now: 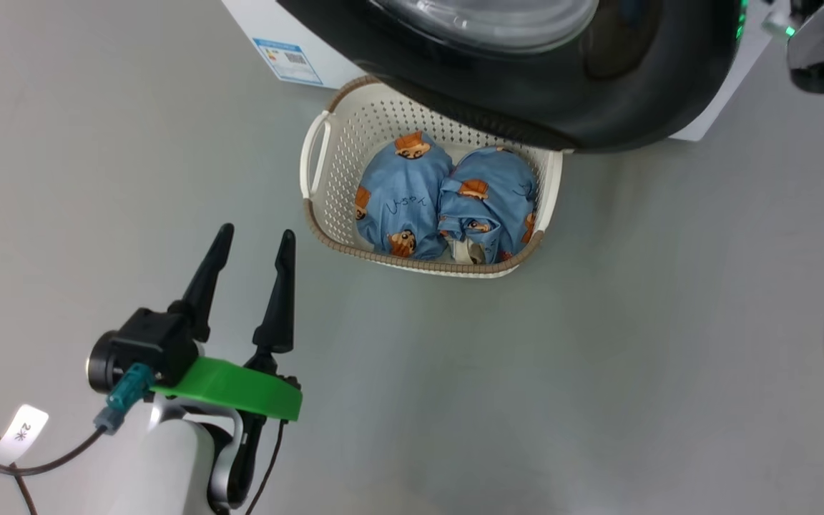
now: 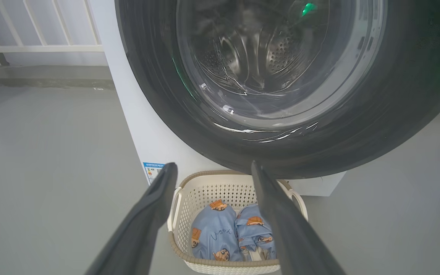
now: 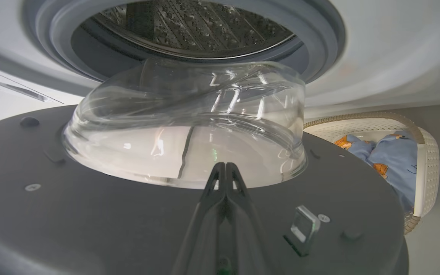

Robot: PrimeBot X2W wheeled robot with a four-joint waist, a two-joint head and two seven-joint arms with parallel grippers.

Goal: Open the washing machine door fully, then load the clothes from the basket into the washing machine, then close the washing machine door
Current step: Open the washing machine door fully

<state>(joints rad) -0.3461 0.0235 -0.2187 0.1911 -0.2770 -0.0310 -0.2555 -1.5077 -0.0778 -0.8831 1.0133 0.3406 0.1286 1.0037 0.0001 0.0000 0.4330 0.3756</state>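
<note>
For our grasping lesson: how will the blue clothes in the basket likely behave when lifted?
The clothes look crumpled into soft bundles, so probably floppy and prone to unravelling. Likely light, since the thin plastic basket holds both.

A white railing [image 2: 40, 48] (slanted bars) stands above a grey ledge [image 2: 48, 74] bordering the grey floor [image 1: 598, 357].

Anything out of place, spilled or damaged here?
Nothing spilled or damaged. One oddity: the washing machine door, swung open, hangs over the far end of the basket and covers part of it from above. The clothes, two bundles, sit neatly inside the basket.
</note>
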